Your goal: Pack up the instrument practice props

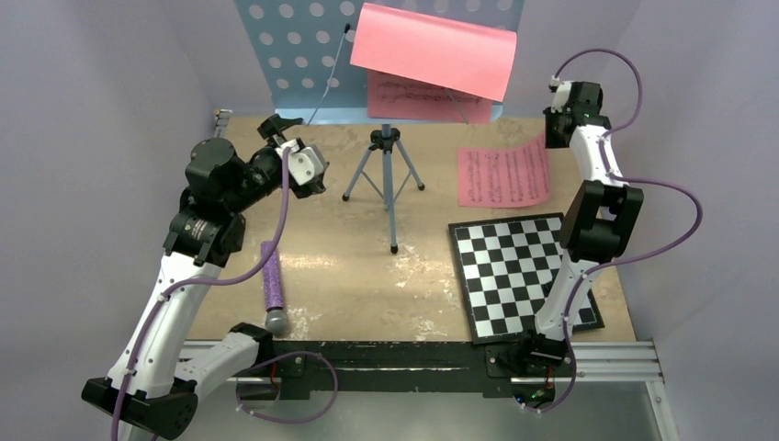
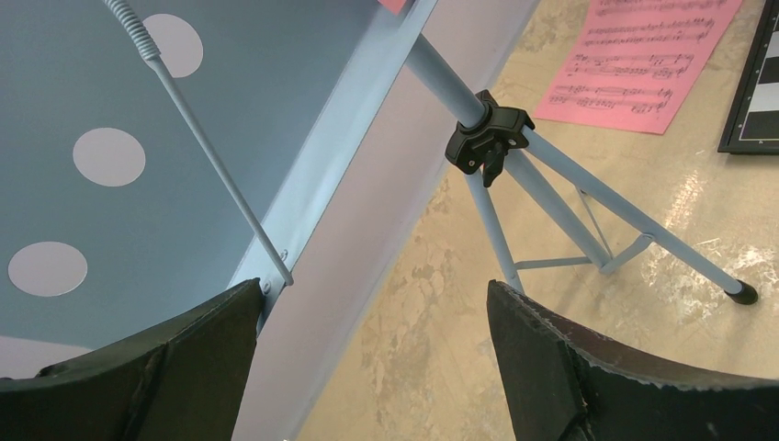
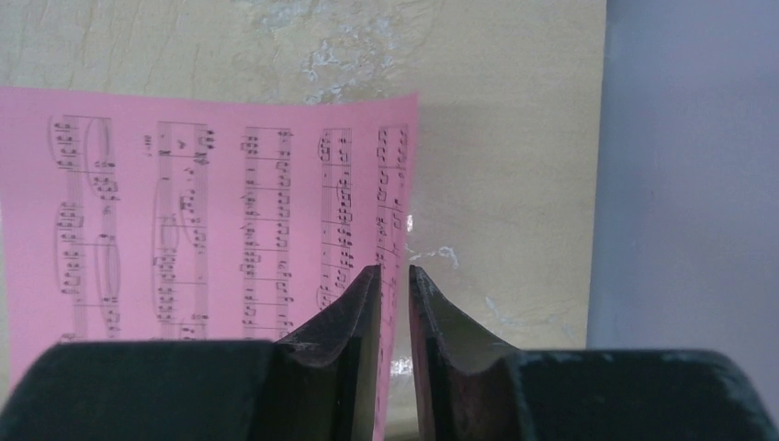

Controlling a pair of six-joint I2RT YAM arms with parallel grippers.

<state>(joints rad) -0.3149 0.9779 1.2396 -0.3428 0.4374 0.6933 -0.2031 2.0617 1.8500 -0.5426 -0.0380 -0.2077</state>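
Note:
The light-blue perforated music stand [image 1: 296,57] rises at the back on a tripod [image 1: 387,179]. One pink sheet-music page [image 1: 432,48] curls over its top and another [image 1: 415,96] rests on its ledge. A third pink page [image 1: 503,175] lies on the table at the right, its right edge lifted. My right gripper [image 3: 395,271] has its jaws slightly apart, open, with that page's edge [image 3: 202,220] in the gap. My left gripper [image 2: 372,294] is wide open and holds nothing, beside the stand's desk and near the black pole clamp [image 2: 487,138].
A black-and-white checkered board [image 1: 519,276] lies at the front right, near the right arm's base. A purple microphone with a grey head [image 1: 273,287] lies at the front left. Lilac walls close in on both sides, and the table's right edge [image 3: 602,184] is near the page.

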